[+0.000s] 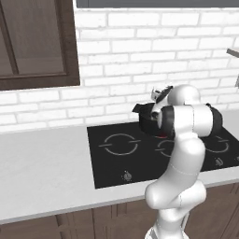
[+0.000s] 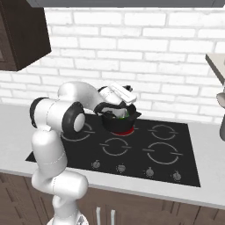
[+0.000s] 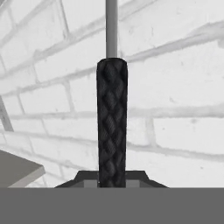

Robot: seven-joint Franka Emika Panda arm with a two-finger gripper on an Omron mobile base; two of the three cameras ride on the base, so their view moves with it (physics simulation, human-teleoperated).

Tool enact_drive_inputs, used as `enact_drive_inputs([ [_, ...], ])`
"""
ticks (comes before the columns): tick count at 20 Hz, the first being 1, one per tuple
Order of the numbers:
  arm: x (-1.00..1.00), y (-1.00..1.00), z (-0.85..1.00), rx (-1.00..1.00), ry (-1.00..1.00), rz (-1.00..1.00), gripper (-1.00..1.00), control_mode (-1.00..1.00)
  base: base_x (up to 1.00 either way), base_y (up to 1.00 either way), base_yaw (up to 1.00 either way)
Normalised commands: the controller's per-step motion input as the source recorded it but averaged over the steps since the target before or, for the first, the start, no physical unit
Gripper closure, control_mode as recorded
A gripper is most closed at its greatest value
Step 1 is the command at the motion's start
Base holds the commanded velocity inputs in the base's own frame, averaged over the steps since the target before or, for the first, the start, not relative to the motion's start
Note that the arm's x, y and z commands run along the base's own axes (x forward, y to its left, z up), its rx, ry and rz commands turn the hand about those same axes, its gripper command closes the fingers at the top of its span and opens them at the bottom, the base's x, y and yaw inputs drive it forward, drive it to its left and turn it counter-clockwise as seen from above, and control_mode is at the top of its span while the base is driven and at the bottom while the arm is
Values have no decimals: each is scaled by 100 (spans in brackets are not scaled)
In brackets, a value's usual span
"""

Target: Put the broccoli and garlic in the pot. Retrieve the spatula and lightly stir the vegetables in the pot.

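Black woven spatula [image 3: 112, 122] handle sits clamped in the gripper [image 3: 112, 183] at frame centre; stirring is underway, so next comes a gentle sweep inside the pot [image 2: 117, 123] around the broccoli [image 2: 123, 115].

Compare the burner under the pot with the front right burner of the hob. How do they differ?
The burner under the pot glows red, while the front right burner is dark. The first carries the black pot and is mostly hidden, while the second shows its whole grey ring marks. Both lie flat in the same black hob.
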Motion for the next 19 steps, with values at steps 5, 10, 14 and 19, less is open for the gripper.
enact_drive_inputs([
  [5,0,11,-82,0,-3,0,100,-100,0,0,0],
  [10,-22,5,-23,0,-9,0,100,-100,0,0,0],
  [14,-18,0,33,0,0,0,100,-100,0,0,0],
  [19,0,0,56,0,0,0,100,-100,0,0,0],
])
